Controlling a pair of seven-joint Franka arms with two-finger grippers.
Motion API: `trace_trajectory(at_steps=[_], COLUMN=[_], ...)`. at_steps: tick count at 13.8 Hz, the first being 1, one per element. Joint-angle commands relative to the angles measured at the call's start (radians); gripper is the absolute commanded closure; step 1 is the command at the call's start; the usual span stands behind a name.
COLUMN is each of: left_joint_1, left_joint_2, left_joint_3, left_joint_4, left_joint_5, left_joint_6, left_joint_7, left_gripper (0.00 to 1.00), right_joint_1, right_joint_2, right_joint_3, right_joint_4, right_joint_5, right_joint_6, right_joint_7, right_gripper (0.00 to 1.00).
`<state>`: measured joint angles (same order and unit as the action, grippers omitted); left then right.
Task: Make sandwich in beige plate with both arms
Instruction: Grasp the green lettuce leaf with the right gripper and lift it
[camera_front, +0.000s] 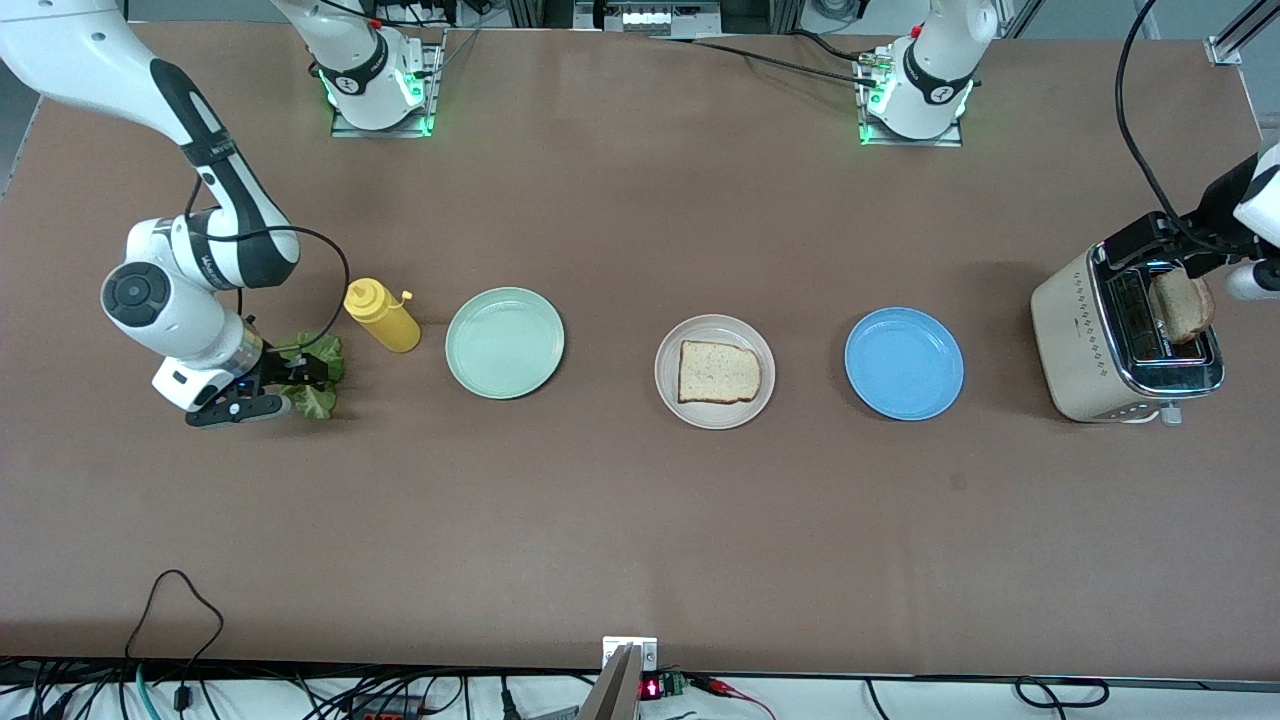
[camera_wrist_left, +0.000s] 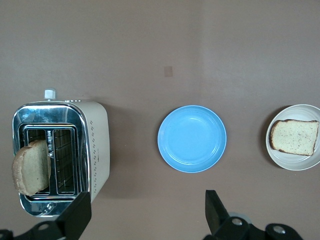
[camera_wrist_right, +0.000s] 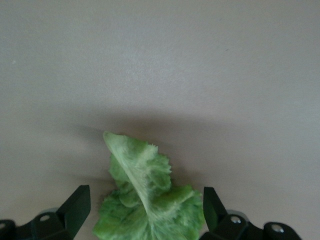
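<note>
The beige plate (camera_front: 668, 385) sat mid-table between the mint-green plate (camera_front: 505, 342) and the blue plate (camera_front: 903, 363), bare table separating their rims. One bread slice (camera_front: 718, 372) lay on it, inside the rim. The right gripper (camera_front: 268, 390) was down at the lettuce leaf (camera_front: 322, 375) near the mustard bottle (camera_front: 382, 314), fingers spread wide on either side of the leaf. The left gripper (camera_wrist_left: 145, 212), fingers also parted and empty, hung above the toaster (camera_front: 1090, 345), where a second slice (camera_front: 1180, 306) stood in a slot.
</note>
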<state>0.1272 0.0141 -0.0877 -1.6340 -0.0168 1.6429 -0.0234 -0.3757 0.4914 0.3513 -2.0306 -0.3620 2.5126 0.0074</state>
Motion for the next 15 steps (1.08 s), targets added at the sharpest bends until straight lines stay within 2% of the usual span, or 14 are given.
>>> trace_trajectory(at_steps=[1,3,4,5,6,7,8,15], left_joint_1=[0.002,0.0,0.0,0.0,0.0,-0.001,-0.001,-0.011], left_joint_2=[-0.01,-0.008,-0.008,-0.006,-0.002,0.001,0.006,0.023], left_joint_3=[0.0,-0.001,-0.001,-0.001,-0.001,-0.001,-0.003,-0.007], left_joint_4=[-0.014,-0.014,-0.014,-0.014,-0.014,-0.01,-0.01,0.003], left_joint_5=[0.015,0.015,0.015,0.015,0.015,0.015,0.015,0.018], left_joint_6=[-0.003,-0.003,-0.005,-0.005,-0.005,-0.005,-0.005,-0.017], left_joint_7=[0.002,0.0,0.0,0.0,0.002,0.0,0.009,0.011], left_gripper=[0.0,0.0,0.0,0.0,0.0,0.0,0.0,0.0], right_joint_1=[0.001,0.001,0.001,0.003,0.004,0.004,0.003,0.001], right_joint_2=[0.045,0.061,0.062,0.061,0.061,0.062,0.061,0.01], right_joint_3=[0.0,0.0,0.0,0.0,0.0,0.0,0.0,0.009], right_joint_4=[0.018,0.018,0.018,0.018,0.017,0.017,0.015,0.02], right_joint_5=[-0.044,-0.052,-0.055,-0.063,-0.092,-0.112,-0.112,-0.113], right_joint_6=[0.021,0.035,0.035,0.034,0.032,0.031,0.032,0.014], right_joint_7=[0.028,0.023,0.013,0.008,0.008,0.009,0.009,-0.012], right_gripper=[0.0,0.02,0.21,0.44,0.75,0.92,1.0,1.0])
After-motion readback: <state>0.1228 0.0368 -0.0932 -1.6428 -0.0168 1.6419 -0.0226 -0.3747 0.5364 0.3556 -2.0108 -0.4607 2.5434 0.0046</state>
